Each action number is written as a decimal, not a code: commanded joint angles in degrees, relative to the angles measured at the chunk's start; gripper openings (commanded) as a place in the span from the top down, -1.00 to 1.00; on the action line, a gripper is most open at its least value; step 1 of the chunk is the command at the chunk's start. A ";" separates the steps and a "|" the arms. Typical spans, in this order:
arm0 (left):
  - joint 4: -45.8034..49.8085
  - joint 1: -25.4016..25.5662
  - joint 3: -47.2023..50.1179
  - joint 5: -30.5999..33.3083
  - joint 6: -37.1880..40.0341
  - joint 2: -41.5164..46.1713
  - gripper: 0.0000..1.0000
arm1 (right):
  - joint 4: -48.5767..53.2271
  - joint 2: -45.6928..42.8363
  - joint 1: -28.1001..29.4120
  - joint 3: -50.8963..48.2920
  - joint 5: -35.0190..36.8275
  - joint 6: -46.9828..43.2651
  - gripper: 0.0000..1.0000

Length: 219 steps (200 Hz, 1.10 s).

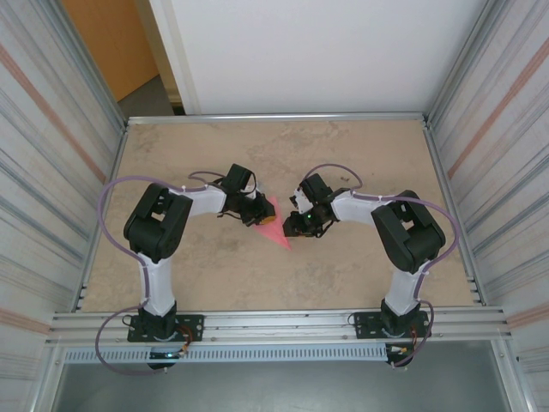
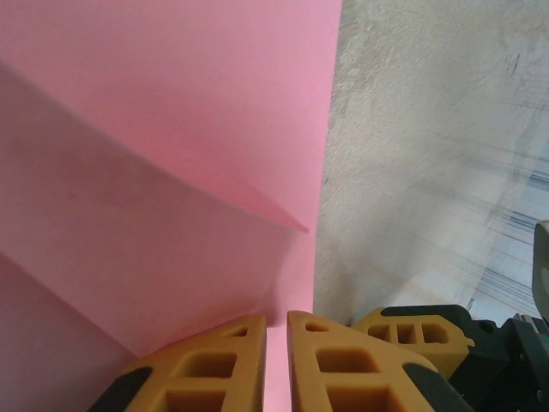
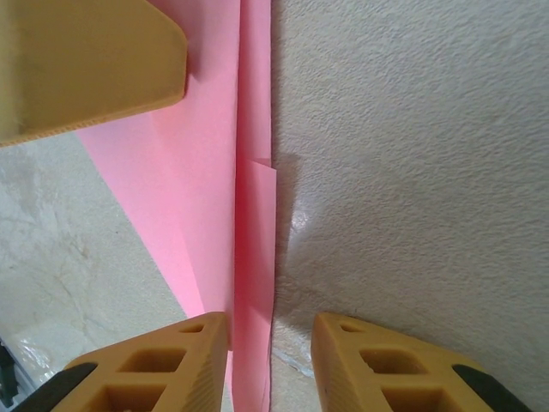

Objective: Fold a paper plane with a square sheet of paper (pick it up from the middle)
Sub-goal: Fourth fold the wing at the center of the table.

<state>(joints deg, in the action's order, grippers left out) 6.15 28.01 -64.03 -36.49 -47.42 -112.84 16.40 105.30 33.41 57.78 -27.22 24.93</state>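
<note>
The square sheet of paper (image 1: 276,230), pink and folded into a pointed shape, lies at the table's middle between my two grippers. In the left wrist view the paper (image 2: 171,172) spreads up and left with a diagonal crease. A strip of it runs into the narrow slit of my left gripper (image 2: 276,316), which is slightly open. In the right wrist view a folded strip of the paper (image 3: 253,257) passes between the spread jaws of my right gripper (image 3: 270,322). It lies against the left finger, and the right finger stands clear of it.
The marbled beige table (image 1: 360,154) is walled by ribbed metal panels (image 1: 51,172) on both sides. A yellow finger of the other gripper (image 3: 86,69) sits over the paper's far end, and one (image 2: 412,330) shows beside my left fingers.
</note>
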 commanded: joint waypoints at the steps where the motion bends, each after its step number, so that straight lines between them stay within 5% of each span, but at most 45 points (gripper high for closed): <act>1: 0.13 -0.21 -1.56 -1.24 -0.38 -0.49 0.70 | 0.86 6.04 2.27 -1.91 3.26 -1.07 0.37; 219: -0.66 -0.15 -1.84 -2.35 -0.22 -2.18 0.70 | 0.86 2.53 1.81 -1.54 3.19 0.99 0.44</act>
<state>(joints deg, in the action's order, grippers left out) 5.28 28.01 -64.93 -38.17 -47.83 -114.54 18.02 105.67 33.41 58.78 -26.70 24.97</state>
